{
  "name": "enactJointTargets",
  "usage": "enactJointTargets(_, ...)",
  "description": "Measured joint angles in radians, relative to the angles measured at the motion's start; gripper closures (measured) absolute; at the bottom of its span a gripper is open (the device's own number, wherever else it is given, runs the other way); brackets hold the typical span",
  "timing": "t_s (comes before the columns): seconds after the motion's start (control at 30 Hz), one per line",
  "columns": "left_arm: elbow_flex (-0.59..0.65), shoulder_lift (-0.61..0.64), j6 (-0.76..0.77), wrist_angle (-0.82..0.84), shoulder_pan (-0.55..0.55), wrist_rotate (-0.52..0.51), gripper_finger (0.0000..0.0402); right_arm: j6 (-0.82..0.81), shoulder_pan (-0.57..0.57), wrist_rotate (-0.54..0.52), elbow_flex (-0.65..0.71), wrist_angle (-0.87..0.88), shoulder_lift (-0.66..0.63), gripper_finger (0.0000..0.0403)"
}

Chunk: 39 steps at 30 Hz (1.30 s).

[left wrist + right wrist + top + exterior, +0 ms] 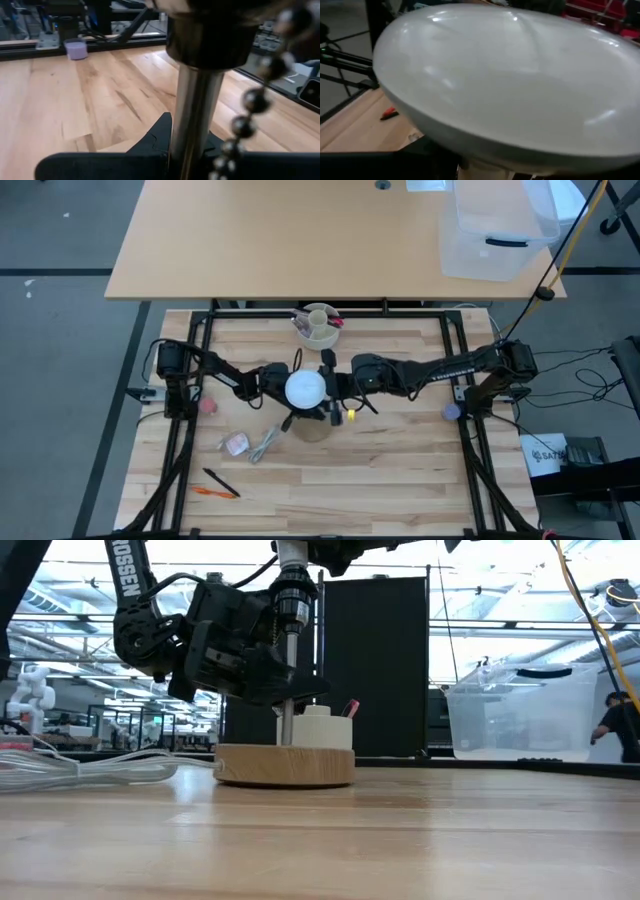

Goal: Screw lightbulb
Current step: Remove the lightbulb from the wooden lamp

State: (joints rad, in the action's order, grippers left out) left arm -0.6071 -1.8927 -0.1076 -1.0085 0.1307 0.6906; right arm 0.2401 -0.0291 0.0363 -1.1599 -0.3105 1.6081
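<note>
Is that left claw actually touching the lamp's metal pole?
Touching. The left wrist view shows the left gripper with its dark fingers pressed against the metal pole, no gap showing between them.

You can read white capitals "ROSSEN", cut off at the frame edge, on the dark arm (128,580).

Lightbulb (505,85): smooth, glossy frosted white dome; lamp stem (192,120): polished metal, beaded metal chain (250,102) beside; table (380,470): matt pale wood planks.
</note>
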Motion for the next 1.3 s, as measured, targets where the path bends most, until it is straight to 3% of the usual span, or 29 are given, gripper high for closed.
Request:
enactJointTargets(0.27,0.001,0.000,-0.004,0.000,-0.003,0.085,0.0379,0.005,0.030,0.128,0.000,0.000,0.000,0.0213)
enactJointTargets(0.6,0.001,0.000,-0.024,0.006,-0.019,0.173,0.0379,0.066,0.088,0.373,0.000,-0.001,0.004,0.0215)
enactJointTargets(0.73,0.001,0.000,-0.038,0.006,-0.020,0.180,0.0379,0.071,0.099,0.415,0.000,-0.005,0.004,0.0216)
enactJointTargets(0.97,0.003,0.000,-0.061,0.002,-0.022,0.072,0.0379,0.065,0.089,0.395,0.000,0.000,0.004,0.0203)
enactJointTargets(1.3,0.004,0.002,-0.056,0.015,-0.024,-0.063,0.0379,-0.002,0.049,0.273,-0.002,-0.008,0.002,0.0141)
